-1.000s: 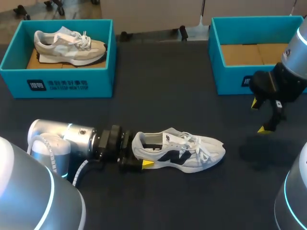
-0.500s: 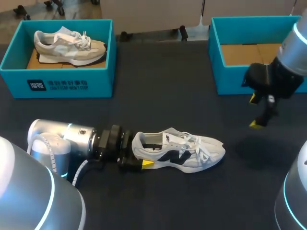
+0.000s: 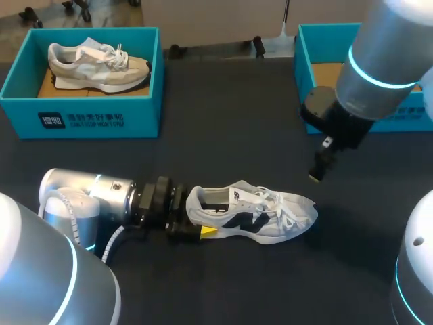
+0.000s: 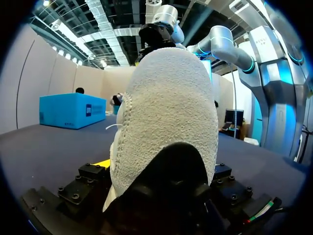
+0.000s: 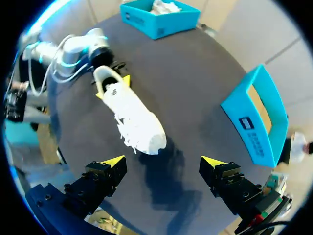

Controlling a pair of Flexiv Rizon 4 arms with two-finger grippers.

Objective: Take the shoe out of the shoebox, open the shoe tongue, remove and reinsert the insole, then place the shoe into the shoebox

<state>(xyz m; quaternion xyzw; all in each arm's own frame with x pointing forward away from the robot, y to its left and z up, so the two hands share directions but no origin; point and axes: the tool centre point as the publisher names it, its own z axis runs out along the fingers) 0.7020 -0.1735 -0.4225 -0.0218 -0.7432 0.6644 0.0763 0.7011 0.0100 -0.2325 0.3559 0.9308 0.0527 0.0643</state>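
Far left, the other box (image 3: 81, 122) with a grey shoe (image 3: 98, 61) in it isn't my job. My left gripper (image 3: 194, 218) is clamped across the heel of the white shoe (image 3: 260, 213), pinning it to the table (image 3: 223, 122) so it won't skid, I reckon. The shoe is out of its box, toe pointing right. My right gripper (image 5: 164, 162) hangs spread wide above the toe, touching nothing, probably going for the tongue. The empty shoebox (image 3: 302, 61) sits behind it.
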